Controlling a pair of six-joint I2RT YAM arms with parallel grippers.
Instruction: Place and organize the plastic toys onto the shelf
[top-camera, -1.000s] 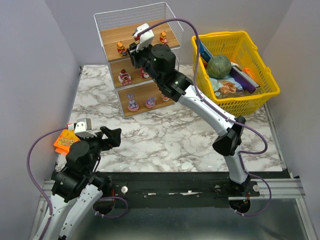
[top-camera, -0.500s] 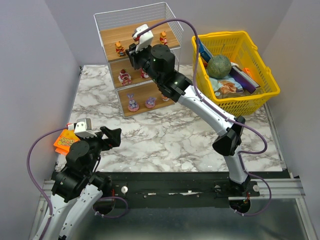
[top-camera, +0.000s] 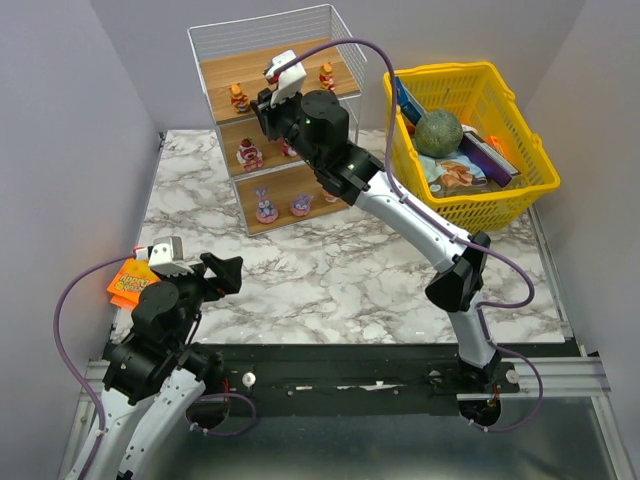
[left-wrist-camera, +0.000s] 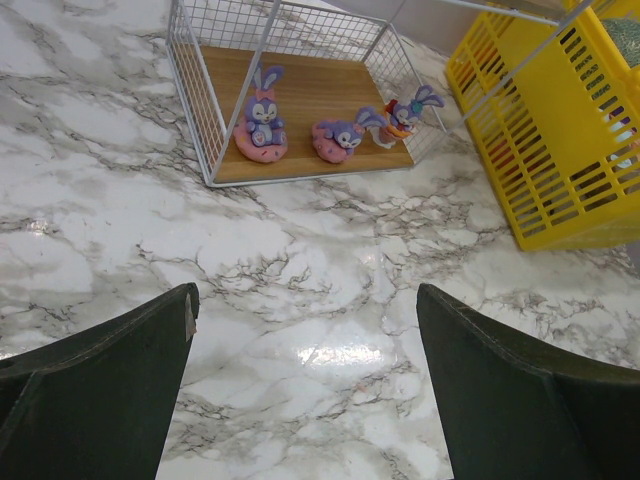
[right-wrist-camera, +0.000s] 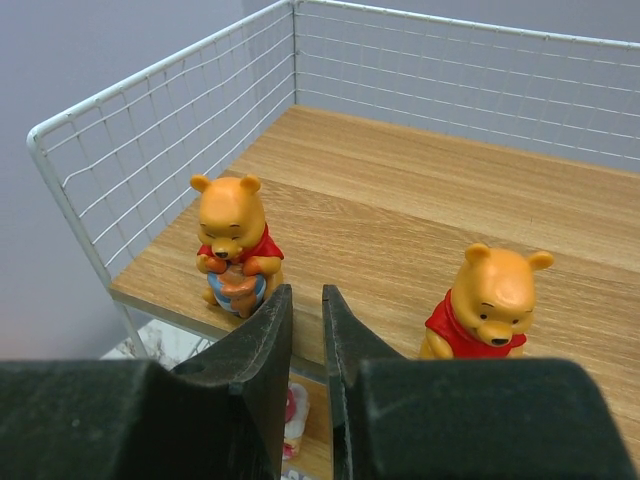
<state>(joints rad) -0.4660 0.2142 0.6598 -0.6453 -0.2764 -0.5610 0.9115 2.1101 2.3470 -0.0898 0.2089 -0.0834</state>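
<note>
The shelf stands at the back of the table. Two orange-yellow bear toys stand upright on its top board. My right gripper hovers at that board's front edge between the two bears, touching neither; its jaws are open by only a narrow gap, with nothing in it. Red-pink toys are on the middle board. Purple bunny toys sit on the bottom board. My left gripper is wide open and empty, high over the marble at the near left.
A yellow lattice basket at the back right holds a green ball and packets. An orange packet lies at the table's left edge beside my left arm. The right arm stretches across the table's middle to the shelf.
My right gripper has shifted slightly at the top board and its jaws have narrowed a little. The left arm has not moved.
</note>
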